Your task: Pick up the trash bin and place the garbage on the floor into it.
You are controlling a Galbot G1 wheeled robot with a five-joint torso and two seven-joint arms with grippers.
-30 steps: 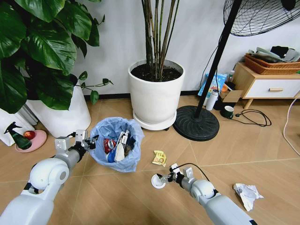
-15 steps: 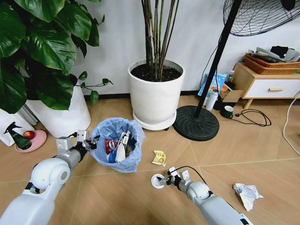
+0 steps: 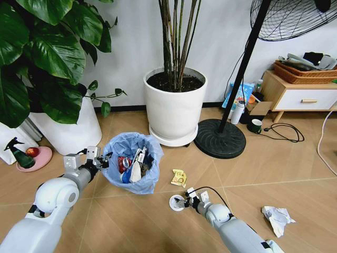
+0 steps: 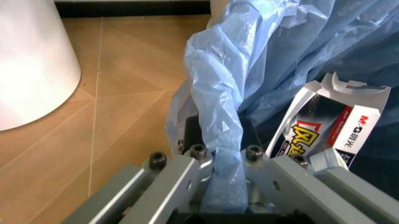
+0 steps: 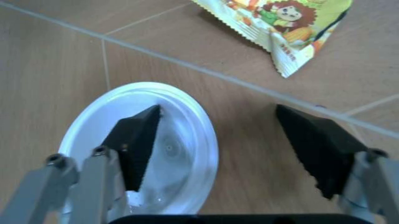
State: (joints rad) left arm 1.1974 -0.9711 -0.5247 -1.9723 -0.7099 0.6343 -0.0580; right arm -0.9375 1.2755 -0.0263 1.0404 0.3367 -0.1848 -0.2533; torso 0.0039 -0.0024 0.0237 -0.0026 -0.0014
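The trash bin (image 3: 131, 164), lined with a crinkled light-blue bag, stands on the floor (image 3: 131, 221) holding wrappers and a box (image 4: 330, 126). My left gripper (image 3: 103, 158) is shut on the folded bag rim (image 4: 215, 116) at the bin's left edge. Open just above the floor, my right gripper (image 3: 182, 201) has one pad (image 5: 137, 144) over the white round lid (image 5: 184, 154) and the other pad (image 5: 318, 144) over bare floor. A yellow snack wrapper (image 3: 179, 177) lies just beyond the lid (image 3: 176, 203). At the right lies a crumpled white tissue (image 3: 277, 217).
A big white plant pot (image 3: 175, 108) stands behind the bin, with another white pot (image 3: 68, 132) at the left. To the right are the fan's black base (image 3: 220, 139), a black cable (image 3: 287, 132) and a wooden cabinet (image 3: 300, 97). A spray bottle (image 3: 18, 154) leans at the far left.
My right gripper has moved down toward the white lid, so one pad now hangs over it. The left gripper and the bin have stayed put.
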